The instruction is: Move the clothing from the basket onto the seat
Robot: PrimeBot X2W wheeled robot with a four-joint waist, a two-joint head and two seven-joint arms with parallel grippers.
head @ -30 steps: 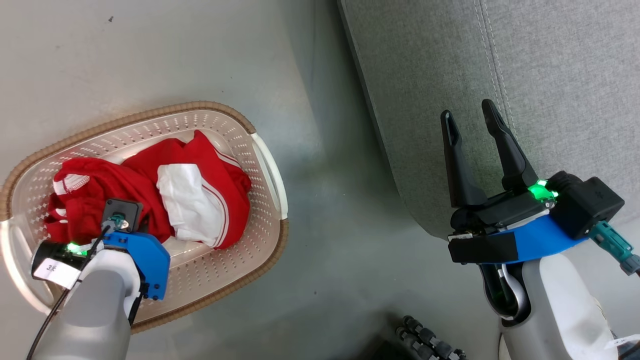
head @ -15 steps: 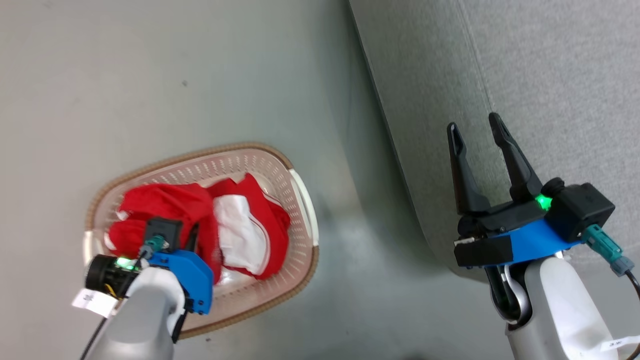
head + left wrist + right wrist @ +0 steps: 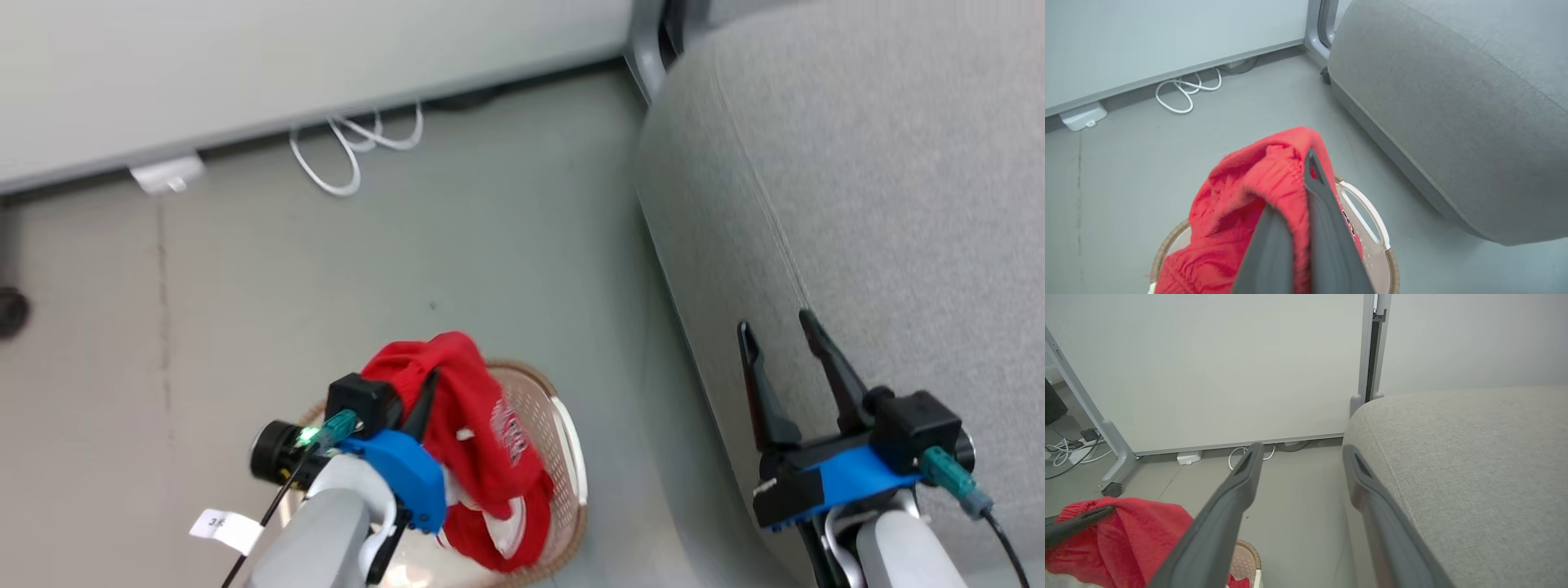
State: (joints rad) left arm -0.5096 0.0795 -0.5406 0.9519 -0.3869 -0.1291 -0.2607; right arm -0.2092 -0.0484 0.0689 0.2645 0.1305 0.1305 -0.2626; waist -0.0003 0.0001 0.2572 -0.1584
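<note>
One red garment [image 3: 473,408] with white lettering now hangs from the left gripper [image 3: 426,390], whose two dark fingers are clamped shut on a fold of the fabric. A second ago that gripper was down inside the basket [image 3: 535,408] among the heaped clothing; now it is raised above the brown rim, and the garment trails from it with its lower end still reaching into the basket. The head camera has also tipped upward, so the foot of a pale wall panel [image 3: 326,57] is in view. The right gripper [image 3: 775,327] is as it was, jaws spread wide and holding nothing, poised at the edge of the grey seat [image 3: 857,204]. Counted: one basket on the floor just beside one seat, two grippers, one coiled white cable [image 3: 351,155] and one small white box [image 3: 167,173] by the wall. More red and white cloth lies low in the basket; whether it is a second garment cannot be told.
</note>
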